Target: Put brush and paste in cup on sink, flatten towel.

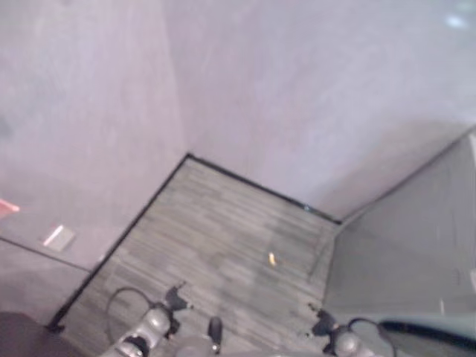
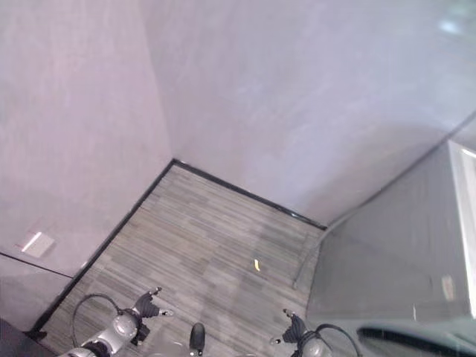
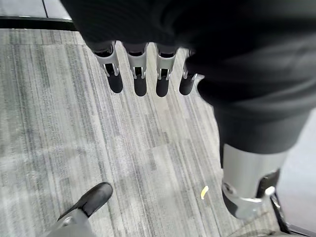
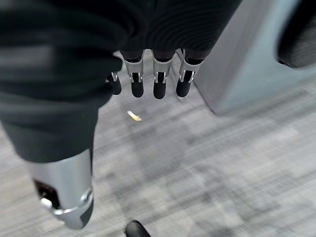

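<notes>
Your left robot hand [image 3: 138, 74] and right robot hand [image 4: 155, 79] hang relaxed, fingers straight, grasping nothing, over the striped carpet floor [image 1: 216, 223]; a small yellow scrap [image 1: 272, 259] lies there; brush, paste and cup aren't visible, but the edge of a pink towel is at the far left, so turn left, away from the grey cabinet [image 2: 401, 253].

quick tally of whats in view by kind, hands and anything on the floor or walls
robot hands: 2, the left hand and the right hand, both open and holding nothing
yellow scrap on the floor: 1
white wall plate: 1
grey cabinet: 1
pink towel at the far left: 1
total: 6
</notes>
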{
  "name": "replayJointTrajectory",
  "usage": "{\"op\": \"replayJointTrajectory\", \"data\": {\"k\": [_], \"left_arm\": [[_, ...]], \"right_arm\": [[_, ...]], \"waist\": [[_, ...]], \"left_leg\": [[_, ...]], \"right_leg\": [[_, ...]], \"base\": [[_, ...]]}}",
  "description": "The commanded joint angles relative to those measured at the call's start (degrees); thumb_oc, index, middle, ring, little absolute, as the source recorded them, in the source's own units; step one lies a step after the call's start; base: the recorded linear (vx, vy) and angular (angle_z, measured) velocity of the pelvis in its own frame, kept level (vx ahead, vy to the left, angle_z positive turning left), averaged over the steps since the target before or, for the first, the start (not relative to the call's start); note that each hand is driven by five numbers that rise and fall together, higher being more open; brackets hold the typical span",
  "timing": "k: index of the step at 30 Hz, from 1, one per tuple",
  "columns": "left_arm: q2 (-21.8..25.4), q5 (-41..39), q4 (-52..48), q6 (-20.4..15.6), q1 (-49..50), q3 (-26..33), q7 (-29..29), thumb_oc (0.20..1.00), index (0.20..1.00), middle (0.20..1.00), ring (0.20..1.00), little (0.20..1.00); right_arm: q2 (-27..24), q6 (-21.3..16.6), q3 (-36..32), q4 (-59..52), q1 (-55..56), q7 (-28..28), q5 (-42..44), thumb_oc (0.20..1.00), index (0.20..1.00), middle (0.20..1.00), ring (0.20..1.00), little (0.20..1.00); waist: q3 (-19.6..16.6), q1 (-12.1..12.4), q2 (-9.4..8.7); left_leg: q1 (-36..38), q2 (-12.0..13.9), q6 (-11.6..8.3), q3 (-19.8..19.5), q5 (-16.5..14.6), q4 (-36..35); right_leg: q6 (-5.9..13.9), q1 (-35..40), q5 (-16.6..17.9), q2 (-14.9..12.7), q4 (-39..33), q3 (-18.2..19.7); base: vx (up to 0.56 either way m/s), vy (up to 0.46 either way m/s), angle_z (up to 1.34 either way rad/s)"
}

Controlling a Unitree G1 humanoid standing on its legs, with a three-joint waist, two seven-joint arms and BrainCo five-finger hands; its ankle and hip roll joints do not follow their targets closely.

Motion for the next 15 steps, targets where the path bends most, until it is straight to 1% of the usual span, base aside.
{"op": "replayJointTrajectory", "data": {"k": [1, 2, 3, 4, 5, 6, 7, 8, 9, 10, 12, 15], "left_arm": [[1.2, 0.8, 2.5, -1.5, 0.0, 2.3, 0.1, 1.000, 1.000, 1.000, 1.000, 1.000], [1.3, 0.7, 2.6, -1.5, 0.1, 2.4, 0.4, 1.000, 1.000, 1.000, 1.000, 1.000], [1.4, 0.7, 2.7, -1.4, 0.0, 2.7, 0.7, 1.000, 1.000, 1.000, 1.000, 1.000], [1.4, 0.7, 2.7, -1.4, 0.0, 2.7, 0.7, 1.000, 1.000, 1.000, 1.000, 1.000], [1.6, 0.5, 3.3, -1.6, 0.0, 2.9, 0.8, 1.000, 1.000, 1.000, 1.000, 1.000], [1.6, 0.5, 3.3, -1.6, 0.0, 2.9, 0.8, 1.000, 1.000, 1.000, 1.000, 1.000], [1.9, 0.9, 3.8, -1.8, 0.1, 2.9, 0.7, 1.000, 1.000, 1.000, 1.000, 1.000], [2.0, 1.1, 3.8, -1.9, 0.1, 2.8, 0.7, 1.000, 1.000, 1.000, 1.000, 1.000], [2.1, 1.1, 4.0, -1.9, 0.1, 3.0, 0.8, 1.000, 1.000, 1.000, 1.000, 1.000], [2.2, 1.0, 4.3, -1.9, 0.3, 3.4, 0.9, 1.000, 1.000, 1.000, 1.000, 1.000], [2.3, 0.4, 5.2, -1.8, 1.2, 4.7, 1.2, 1.000, 1.000, 1.000, 1.000, 1.000], [2.6, -0.2, 5.9, -1.6, 2.1, 5.8, 1.3, 1.000, 1.000, 1.000, 1.000, 1.000]], "right_arm": [[-1.0, -0.6, 1.8, -1.5, 1.4, -0.3, 0.1, 1.000, 1.000, 1.000, 1.000, 1.000], [-1.0, -0.8, 2.3, -1.6, 1.3, -0.4, 0.1, 1.000, 1.000, 1.000, 1.000, 1.000], [-0.8, -0.7, 2.6, -1.0, 0.9, -0.4, 0.1, 1.000, 1.000, 1.000, 1.000, 1.000], [-0.8, -0.7, 2.6, -1.0, 0.9, -0.4, 0.1, 1.000, 1.000, 1.000, 1.000, 1.000], [-0.4, -0.8, 3.5, 0.3, 0.5, -0.6, 0.0, 1.000, 1.000, 1.000, 1.000, 1.000], [-0.4, -0.8, 3.5, 0.4, 0.5, -0.6, 0.0, 1.000, 1.000, 1.000, 1.000, 1.000], [-0.1, -0.9, 3.9, 1.8, 0.3, -0.6, -0.1, 1.000, 1.000, 1.000, 1.000, 1.000], [-0.1, -0.9, 4.1, 1.9, 0.3, -0.6, -0.3, 1.000, 1.000, 1.000, 1.000, 1.000], [0.1, -0.8, 4.3, 2.2, 0.0, -0.6, -0.6, 1.000, 1.000, 1.000, 1.000, 1.000], [0.2, -0.8, 4.4, 2.6, -0.3, -0.7, -0.6, 1.000, 1.000, 1.000, 1.000, 1.000], [0.6, -0.9, 4.8, 3.3, -0.9, -0.6, -0.8, 1.000, 1.000, 1.000, 1.000, 1.000], [0.8, -1.0, 5.5, 4.2, -2.2, -0.5, -1.2, 1.000, 1.000, 1.000, 1.000, 1.000]], "waist": [[-1.2, 0.7, -0.57], [-0.7, 0.6, -0.64], [-0.2, 0.0, -0.79], [-0.2, 0.0, -0.78], [0.1, -0.5, -1.13], [0.2, -0.5, -1.12], [0.5, -1.1, -1.12], [0.7, -1.3, -1.23], [0.5, -1.6, -1.40], [0.3, -1.5, -1.62], [-0.5, -0.7, -1.87], [-1.1, 0.5, -2.02]], "left_leg": [[-3.4, -2.3, -3.73, 0.2, -0.3, 2.4], [-2.6, -2.6, -4.00, -1.0, -0.5, 2.8], [-1.6, -3.1, -4.33, -2.5, -0.7, 3.3], [-1.6, -3.1, -4.33, -2.6, -0.7, 3.3], [-0.6, -3.9, -4.72, -5.6, -0.5, 2.6], [-0.6, -3.9, -4.72, -5.7, -0.5, 2.6], [0.0, -4.1, -5.23, -7.4, -0.2, 1.6], [0.2, -4.2, -5.58, -7.7, -0.1, 1.7], [0.0, -4.4, -6.06, -8.4, 0.2, 1.9], [0.0, -4.6, -6.18, -8.8, 0.2, 1.7], [-0.1, -4.3, -6.49, -8.7, 0.5, 0.6], [-0.1, -3.8, -6.84, -9.4, 1.2, -0.4]], "right_leg": [[0.18, -4.2, 8.7, -1.4, -23.0, 5.3], [-0.11, -6.1, 8.4, -0.1, -23.7, 5.8], [-0.11, -6.2, 8.2, 0.0, -24.5, 5.3], [-0.12, -6.2, 8.2, 0.0, -24.5, 5.2], [-0.04, -5.6, 8.2, 2.0, -26.0, 8.7], [-0.05, -5.5, 8.2, 2.0, -26.0, 8.7], [-0.32, -6.8, 9.3, 3.5, -27.1, 11.5], [-0.39, -7.3, 9.9, 3.4, -27.0, 11.2], [-0.42, -6.6, 10.3, 2.7, -28.1, 10.9], [-0.94, -5.7, 10.4, 1.9, -29.5, 10.8], [-1.93, -4.0, 10.9, 1.0, -32.0, 10.4], [-3.09, -2.2, 10.6, 0.2, -33.7, 9.5]], "base": [[0.17, 0.064, 0.50], [0.19, 0.053, 0.18], [0.09, -0.003, 0.38], [0.11, -0.050, 1.04], [0.07, -0.042, 1.21], [0.12, -0.094, 1.51], [0.05, -0.073, 1.01], [0.05, -0.100, 1.02], [0.01, -0.071, 0.82], [0.01, -0.090, 0.72], [0.03, -0.109, 0.39], [0.02, -0.108, -0.04]]}}
